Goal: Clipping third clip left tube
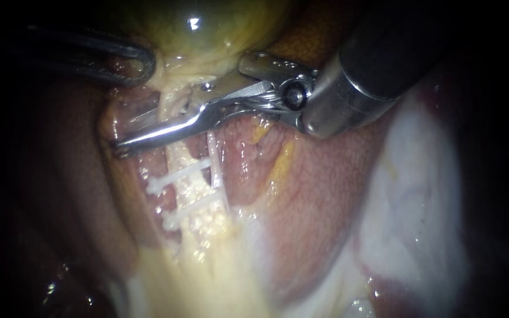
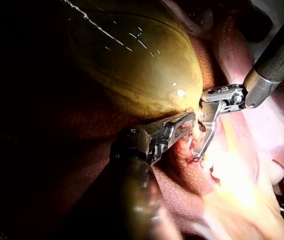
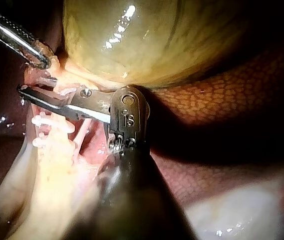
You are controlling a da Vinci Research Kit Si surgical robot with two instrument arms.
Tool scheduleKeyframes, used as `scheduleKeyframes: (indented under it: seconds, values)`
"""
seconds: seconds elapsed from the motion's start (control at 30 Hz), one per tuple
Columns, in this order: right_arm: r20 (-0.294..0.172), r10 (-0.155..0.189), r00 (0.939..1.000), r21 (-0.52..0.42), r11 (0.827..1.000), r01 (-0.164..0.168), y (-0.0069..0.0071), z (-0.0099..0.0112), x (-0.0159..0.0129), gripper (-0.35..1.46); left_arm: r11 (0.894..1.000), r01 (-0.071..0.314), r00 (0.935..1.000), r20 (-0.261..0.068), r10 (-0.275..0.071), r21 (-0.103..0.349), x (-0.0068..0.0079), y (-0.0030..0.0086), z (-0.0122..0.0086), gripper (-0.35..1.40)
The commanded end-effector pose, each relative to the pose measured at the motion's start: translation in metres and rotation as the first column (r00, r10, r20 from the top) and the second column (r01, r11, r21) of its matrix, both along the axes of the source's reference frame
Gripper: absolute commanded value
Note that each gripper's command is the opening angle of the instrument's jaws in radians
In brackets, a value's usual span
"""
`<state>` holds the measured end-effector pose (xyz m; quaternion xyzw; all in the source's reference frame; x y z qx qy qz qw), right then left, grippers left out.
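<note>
Dim liver [image 1: 304, 38] backs the endoscope scene, where the right instrument [image 1: 124, 145] has its jaws open around the left tube [image 1: 179, 155], with two clips [image 1: 175, 175] just beside them. In the left wrist view, the left instrument [image 2: 187, 121] has its jaws pinched onto the gallbladder [image 2: 132, 65]. The right wrist view shows those same open jaws around the tube.

Stamped mark on hinge of right instrument [image 3: 24, 91], no other text, labels, numbers
</note>
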<state>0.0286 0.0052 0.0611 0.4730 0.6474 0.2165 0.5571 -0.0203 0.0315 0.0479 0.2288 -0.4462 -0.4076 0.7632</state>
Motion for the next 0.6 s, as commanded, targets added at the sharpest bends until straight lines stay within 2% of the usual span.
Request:
scheduleKeyframes:
  seconds: [0.03, 0.17, 0.23, 0.33, 0.37, 0.4, 0.43, 0.47, 0.5, 0.6]
  values:
    - [0.000, 0.000, 1.0000, 0.000, 1.000, 0.000, 0.0000, 0.0000, 0.0000, 0.05, 1.000, 0.000, 1.0000, 0.000, 0.000, 0.000, 0.0000, 0.0000, 0.0000, -0.35]
    - [0.030, 0.043, 0.9986, 0.002, 0.999, -0.043, 0.0000, 0.0000, 0.0000, 0.35, 1.000, 0.000, 1.0000, 0.000, 0.000, 0.000, 0.0000, 0.0000, 0.0000, -0.35]
    - [0.044, 0.066, 0.9969, -0.003, 0.998, -0.066, 0.0000, -0.0001, 0.0000, 0.42, 1.000, 0.000, 1.0000, 0.000, 0.000, 0.000, 0.0000, 0.0000, 0.0000, -0.35]
    - [0.056, 0.119, 0.9913, -0.059, 0.992, -0.115, -0.0002, -0.0003, 0.0000, 0.46, 1.000, 0.000, 1.0000, 0.000, 0.000, 0.000, 0.0001, 0.0000, 0.0000, -0.35]
    - [0.084, 0.165, 0.9826, -0.105, 0.982, -0.156, -0.0003, -0.0004, 0.0000, 0.49, 1.000, 0.000, 1.0000, 0.000, 0.000, 0.000, 0.0001, 0.0000, 0.0000, -0.35]
    - [0.100, 0.195, 0.9757, -0.144, 0.973, -0.180, -0.0004, -0.0006, 0.0001, 0.50, 1.000, 0.000, 1.0000, 0.000, 0.000, 0.000, 0.0001, 0.0000, 0.0000, -0.35]
    - [0.112, 0.211, 0.9710, -0.185, 0.965, -0.188, -0.0005, -0.0007, 0.0001, 0.50, 1.000, 0.000, 1.0000, 0.000, 0.000, 0.000, 0.0001, 0.0000, 0.0000, -0.35]
    - [0.134, 0.224, 0.9653, -0.223, 0.956, -0.191, -0.0007, -0.0009, 0.0000, 0.50, 1.000, 0.000, 1.0000, 0.000, 0.000, 0.000, 0.0001, 0.0000, 0.0000, -0.35]
    - [0.151, 0.227, 0.9621, -0.254, 0.950, -0.184, -0.0009, -0.0012, 0.0000, 0.50, 1.000, 0.000, 1.0000, 0.000, 0.000, 0.000, 0.0001, 0.0000, 0.0000, -0.35]
    - [0.213, 0.213, 0.9535, -0.346, 0.929, -0.130, -0.0016, -0.0019, -0.0002, 0.50, 1.000, -0.001, 1.0000, 0.000, 0.001, 0.000, 0.0001, 0.0000, 0.0000, -0.35]
